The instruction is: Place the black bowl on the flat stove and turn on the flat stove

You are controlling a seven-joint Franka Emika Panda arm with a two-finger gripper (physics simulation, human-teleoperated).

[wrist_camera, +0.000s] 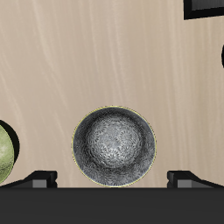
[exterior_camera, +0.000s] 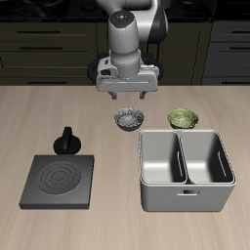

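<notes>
Wrist view shows the black bowl [wrist_camera: 114, 146], round and shallow, with a glossy grey speckled inside (the rim is yellow), on the pale wooden table [wrist_camera: 105, 52]. The gripper [wrist_camera: 112, 180] hangs above it, jaws wide apart, holding nothing; the bowl lies between the fingertips [wrist_camera: 37, 180], untouched.

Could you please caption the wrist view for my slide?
Open gripper hovering above the black bowl on the wooden table, green-yellow bowl alongside.

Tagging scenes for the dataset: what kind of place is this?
Probably a simulated kitchen: a wooden table with dark cabinet drawers behind it, a flat stove with its knob, and a black bowl under the open gripper.
</notes>
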